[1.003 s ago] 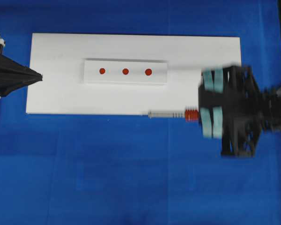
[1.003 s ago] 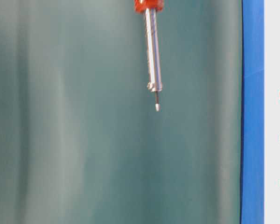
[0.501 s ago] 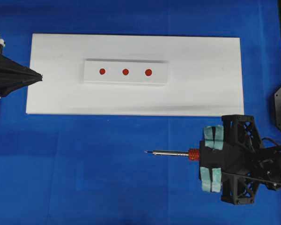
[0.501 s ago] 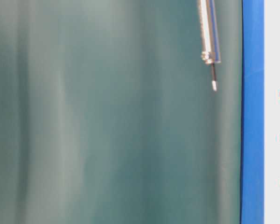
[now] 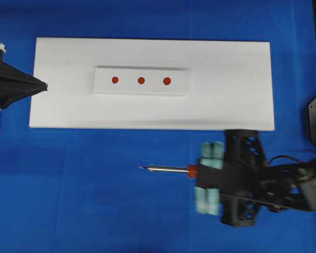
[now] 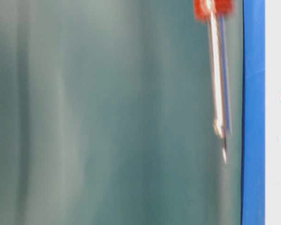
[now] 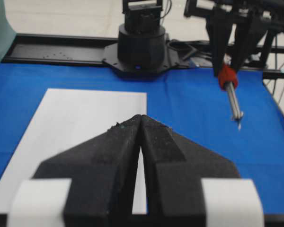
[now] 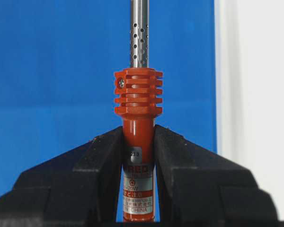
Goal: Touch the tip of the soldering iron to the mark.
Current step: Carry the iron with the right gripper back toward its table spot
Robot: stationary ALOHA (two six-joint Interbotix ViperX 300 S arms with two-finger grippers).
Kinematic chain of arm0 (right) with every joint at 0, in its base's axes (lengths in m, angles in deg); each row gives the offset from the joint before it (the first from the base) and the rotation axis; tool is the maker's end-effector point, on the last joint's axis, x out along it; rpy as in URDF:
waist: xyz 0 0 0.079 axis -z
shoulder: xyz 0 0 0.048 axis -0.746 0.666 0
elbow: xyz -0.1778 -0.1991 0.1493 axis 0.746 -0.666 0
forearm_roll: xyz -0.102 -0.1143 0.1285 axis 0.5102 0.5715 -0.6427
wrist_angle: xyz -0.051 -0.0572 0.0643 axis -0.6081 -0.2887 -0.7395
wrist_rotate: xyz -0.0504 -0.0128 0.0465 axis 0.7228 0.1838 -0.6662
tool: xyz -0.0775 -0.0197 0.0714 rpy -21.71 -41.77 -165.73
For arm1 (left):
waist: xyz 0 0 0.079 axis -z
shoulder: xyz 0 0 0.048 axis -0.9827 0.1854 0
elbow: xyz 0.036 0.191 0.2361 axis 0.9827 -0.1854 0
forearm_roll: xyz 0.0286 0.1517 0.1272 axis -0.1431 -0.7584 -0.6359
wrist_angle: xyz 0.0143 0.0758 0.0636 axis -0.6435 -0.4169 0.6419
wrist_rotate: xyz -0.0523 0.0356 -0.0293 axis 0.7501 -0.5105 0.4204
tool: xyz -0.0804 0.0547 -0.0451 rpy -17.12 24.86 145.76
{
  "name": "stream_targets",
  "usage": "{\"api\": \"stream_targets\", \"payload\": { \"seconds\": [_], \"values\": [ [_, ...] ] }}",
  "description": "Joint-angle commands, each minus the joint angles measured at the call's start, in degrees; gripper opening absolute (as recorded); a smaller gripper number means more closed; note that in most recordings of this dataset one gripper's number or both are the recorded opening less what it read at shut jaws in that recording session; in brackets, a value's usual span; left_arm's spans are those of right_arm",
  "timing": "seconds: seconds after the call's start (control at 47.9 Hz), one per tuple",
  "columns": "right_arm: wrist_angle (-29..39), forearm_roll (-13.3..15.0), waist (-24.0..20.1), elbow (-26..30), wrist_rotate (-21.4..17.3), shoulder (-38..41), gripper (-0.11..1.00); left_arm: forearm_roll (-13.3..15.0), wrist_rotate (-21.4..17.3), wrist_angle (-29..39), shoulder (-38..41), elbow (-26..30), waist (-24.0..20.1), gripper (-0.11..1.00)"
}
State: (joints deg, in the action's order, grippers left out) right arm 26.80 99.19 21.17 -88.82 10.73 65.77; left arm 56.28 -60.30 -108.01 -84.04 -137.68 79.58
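Step in hand: carrying the tool toward the target, approach phase, no contact yet. R gripper (image 5: 206,178) is clamped on the soldering iron (image 5: 166,169) by its red-orange handle (image 8: 138,142), both black fingers (image 8: 177,161) pressed against it; shaft and tip jut out free to the left in the overhead view. The iron hangs over bare blue cloth (image 5: 95,200), off the white board (image 5: 226,63) and well apart from the raised white block (image 5: 102,87) w/ three red dots (image 5: 141,80). Which dot is "the mark" can't be told. Wrist view shows the perforated metal shaft (image 8: 140,33) running parallel to the board edge, so tip isn't aimed at the dots. Judged next move: swing the tip toward the block, then lower gently onto a dot; a rigid tip on a small target needs fine alignment.

L gripper (image 7: 141,124) sits at the board's left end, pads together, holding nothing.

Surroundings: blue-covered table, black frame rails (image 7: 61,45), R arm's base (image 7: 142,45), green curtain (image 6: 84,117) as backdrop.
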Motion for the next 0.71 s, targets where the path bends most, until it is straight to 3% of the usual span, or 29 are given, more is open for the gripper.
{"api": "stream_targets", "payload": {
  "seconds": [0.0, 0.397, 0.69],
  "values": [
    [-1.41, 0.35, 1.76, 3.52, 0.18, 1.32, 0.06, -0.09, 0.0, -0.44, 0.18, 0.7, -0.09, 0.0],
    [-2.55, 0.26, 4.57, 15.91, 5.89, 11.69, 0.06, -0.09, 0.09, -0.44, 0.18, 0.62, -0.09, 0.0],
    [-2.55, 0.09, 5.1, 16.08, 5.71, 12.74, 0.06, -0.09, 0.18, -0.18, 0.18, 0.7, -0.09, 0.0]
  ]
}}
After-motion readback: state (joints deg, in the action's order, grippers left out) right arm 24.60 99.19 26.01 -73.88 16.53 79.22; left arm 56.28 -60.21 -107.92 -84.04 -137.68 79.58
